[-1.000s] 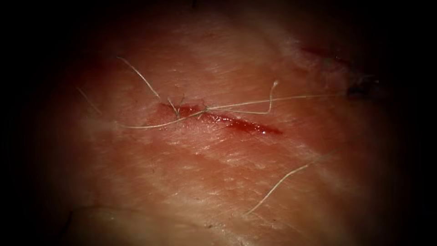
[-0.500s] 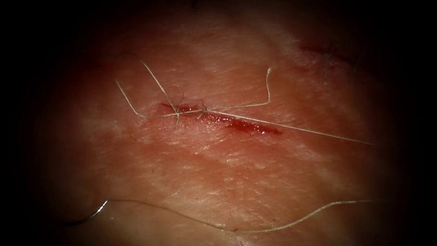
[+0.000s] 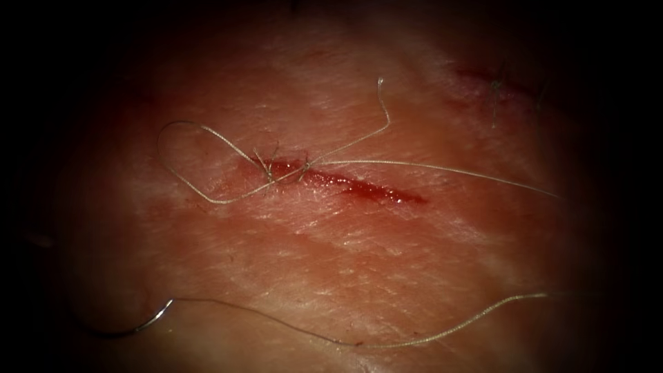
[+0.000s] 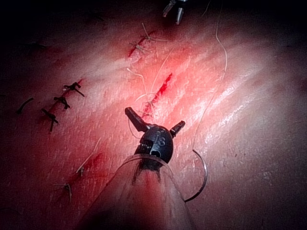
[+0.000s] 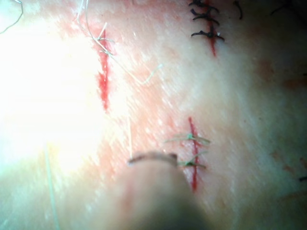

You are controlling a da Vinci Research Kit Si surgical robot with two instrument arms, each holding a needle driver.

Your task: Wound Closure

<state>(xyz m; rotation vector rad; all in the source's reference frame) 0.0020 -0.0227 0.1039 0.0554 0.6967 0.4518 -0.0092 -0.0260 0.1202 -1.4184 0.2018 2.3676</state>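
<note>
The needle lies free on the tissue, well apart from the cut. Thread trails from the cut toward the right edge. The left pincer gapes empty above the cut; the right pincer's state cannot be told.

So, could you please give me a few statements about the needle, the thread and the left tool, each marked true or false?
1. The curved steel needle lies loose on the pink pork tissue, not driven into it. True.
2. The left arm's black two-jawed tool grips the needle. False: its jaws stand open and hold nothing; the needle lies beside it.
3. Pale thread is knotted over the red, fluid-filled cut. True.
4. In the endoscope view the needle rests to the right of the cut. False: it lies below the cut and to its left.
</note>
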